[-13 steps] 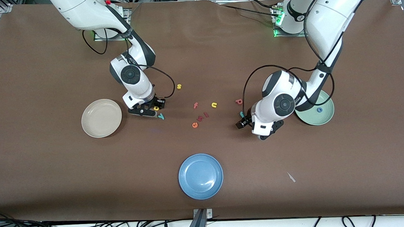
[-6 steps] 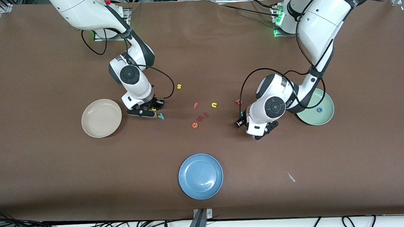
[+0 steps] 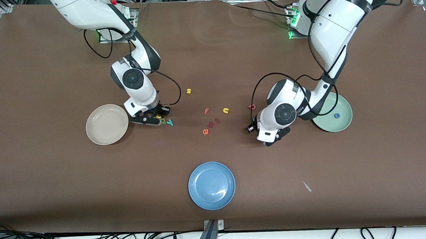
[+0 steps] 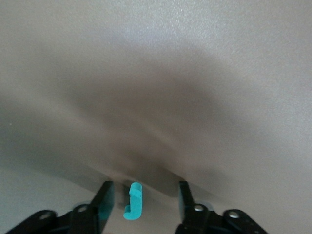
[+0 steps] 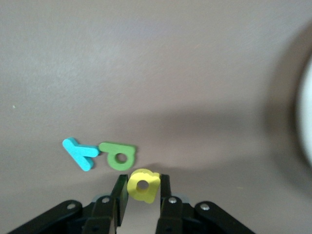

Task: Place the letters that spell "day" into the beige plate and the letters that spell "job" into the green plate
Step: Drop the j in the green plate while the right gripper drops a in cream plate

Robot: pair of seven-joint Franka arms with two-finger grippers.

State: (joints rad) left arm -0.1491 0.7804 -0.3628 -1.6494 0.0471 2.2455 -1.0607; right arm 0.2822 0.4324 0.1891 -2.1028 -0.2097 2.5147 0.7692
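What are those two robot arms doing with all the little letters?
They are sorting foam letters onto plates. The right claw has pinched the yellow a, close to the beige plate, which has nothing in it. The green d and teal y lie together on the table beside the a. The left claw is down around the teal j, its fingers not touching it yet. The blue o already sits in the green plate.

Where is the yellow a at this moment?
The yellow a is clamped in the right pincer, just above the table beside the green d, near the beige plate.
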